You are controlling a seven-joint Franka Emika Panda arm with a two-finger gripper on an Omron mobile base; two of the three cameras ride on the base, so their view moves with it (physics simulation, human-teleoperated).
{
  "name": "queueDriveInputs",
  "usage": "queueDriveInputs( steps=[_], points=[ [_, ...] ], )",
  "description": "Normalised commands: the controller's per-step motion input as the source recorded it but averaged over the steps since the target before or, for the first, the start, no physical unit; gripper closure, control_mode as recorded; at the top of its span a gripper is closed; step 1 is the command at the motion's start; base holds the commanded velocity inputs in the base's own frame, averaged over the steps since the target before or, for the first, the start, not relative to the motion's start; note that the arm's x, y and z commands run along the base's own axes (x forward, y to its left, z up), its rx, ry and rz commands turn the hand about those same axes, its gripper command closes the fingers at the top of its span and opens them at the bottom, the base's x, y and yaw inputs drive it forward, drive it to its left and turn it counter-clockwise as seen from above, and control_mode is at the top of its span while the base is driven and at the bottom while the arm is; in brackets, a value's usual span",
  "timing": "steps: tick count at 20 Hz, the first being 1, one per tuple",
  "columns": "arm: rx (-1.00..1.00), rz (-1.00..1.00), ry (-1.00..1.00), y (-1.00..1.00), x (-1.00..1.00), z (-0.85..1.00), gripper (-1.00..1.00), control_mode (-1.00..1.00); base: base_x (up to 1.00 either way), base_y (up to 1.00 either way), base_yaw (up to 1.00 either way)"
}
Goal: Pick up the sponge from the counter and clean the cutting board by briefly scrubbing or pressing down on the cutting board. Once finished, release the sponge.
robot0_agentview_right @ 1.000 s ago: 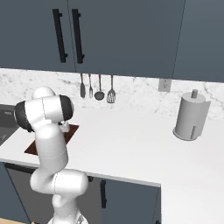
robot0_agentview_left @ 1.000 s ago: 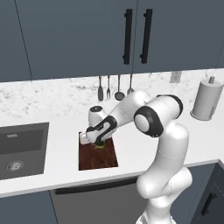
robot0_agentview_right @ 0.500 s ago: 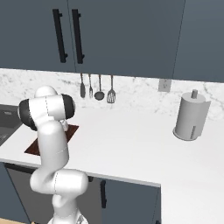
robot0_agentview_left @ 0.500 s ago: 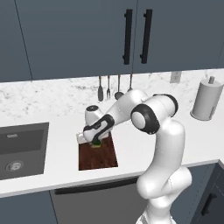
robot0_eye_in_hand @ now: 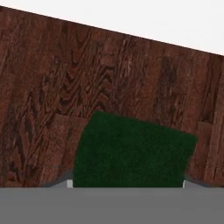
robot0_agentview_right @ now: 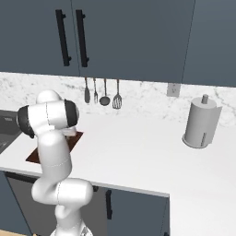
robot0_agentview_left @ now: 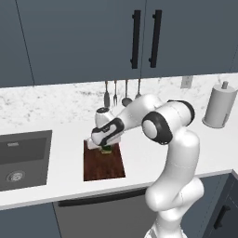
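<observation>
You've got the gripper [robot0_agentview_left: 106,148] down over the back end of the cutting board [robot0_agentview_left: 103,164], up near its twelve o'clock edge in the left base view, and the sponge [robot0_agentview_left: 107,148] is pinched between the fingers right there. From the hand view the sponge [robot0_eye_in_hand: 131,151] shows its dark green face, sitting at six o'clock with the board's reddish grain [robot0_eye_in_hand: 65,87] spread all around it. Whether the sponge is actually touching the wood or hanging just above it, you can't quite tell from here, since the arm covers the contact point. The pincer is held wide around the sponge, its sides hugging the block.

The board lies on the white counter [robot0_agentview_left: 153,153], with the sink [robot0_agentview_left: 21,158] off at nine o'clock from it. Over at two o'clock stands the paper towel roll [robot0_agentview_left: 220,106], well apart. Hanging utensils [robot0_agentview_left: 121,93] line the backsplash at twelve o'clock, behind the arm. In the right base view the board [robot0_agentview_right: 34,154] peeks out beside the arm.
</observation>
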Motion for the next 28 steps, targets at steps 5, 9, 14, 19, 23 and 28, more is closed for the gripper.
queueDriveInputs(
  steps=[5,9,14,19,23,28],
  points=[
    [0.0,-0.03,0.02,-0.97,0.0,0.04,1.0,-1.0,0.0,0.0,0.0],
    [0.0,-0.02,0.0,-1.0,-0.01,0.0,1.0,-1.0,0.0,0.0,0.0],
    [0.0,-0.01,0.0,-0.86,-0.04,0.0,1.0,-1.0,0.0,0.0,0.0],
    [0.0,0.0,0.0,-0.52,0.0,0.0,1.0,-1.0,0.0,0.0,0.0],
    [0.0,0.0,0.0,-0.31,0.0,-0.05,1.0,-1.0,0.0,0.0,0.0],
    [0.0,0.0,0.0,-0.08,0.0,-0.03,1.0,-1.0,0.0,0.0,0.0]
  ],
)
